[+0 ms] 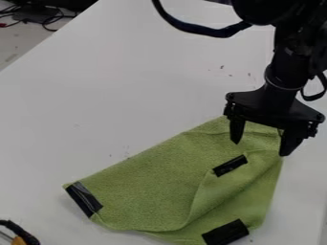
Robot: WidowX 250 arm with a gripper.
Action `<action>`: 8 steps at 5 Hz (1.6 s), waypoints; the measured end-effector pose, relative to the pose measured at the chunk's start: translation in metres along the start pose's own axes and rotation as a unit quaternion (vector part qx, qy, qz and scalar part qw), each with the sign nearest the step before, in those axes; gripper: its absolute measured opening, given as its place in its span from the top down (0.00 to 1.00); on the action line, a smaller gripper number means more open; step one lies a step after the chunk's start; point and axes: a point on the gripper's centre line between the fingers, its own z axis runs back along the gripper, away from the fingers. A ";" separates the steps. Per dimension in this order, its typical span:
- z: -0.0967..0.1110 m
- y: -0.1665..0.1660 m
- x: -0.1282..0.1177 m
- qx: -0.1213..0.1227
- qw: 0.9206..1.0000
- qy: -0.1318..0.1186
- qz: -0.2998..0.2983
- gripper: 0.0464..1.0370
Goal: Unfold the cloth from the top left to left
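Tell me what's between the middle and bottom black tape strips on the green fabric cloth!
Just the green cloth itself, with folds in it. The camera view shows that.

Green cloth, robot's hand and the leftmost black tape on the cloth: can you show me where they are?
Green cloth [153,174]: camera view, its wide middle.
Robot's hand [260,149]: camera view, midway between its fingertips.
Black tape [83,199]: camera view, middle of the leftmost strip.

The green cloth [147,177] lies partly folded and a bit wrinkly below the gripper [260,149]. It has three bits of black tape [230,165]: one near the gripper, two farther away.
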 end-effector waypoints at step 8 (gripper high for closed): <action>-0.042 0.030 -0.019 0.011 1.000 0.022 0.011 0.04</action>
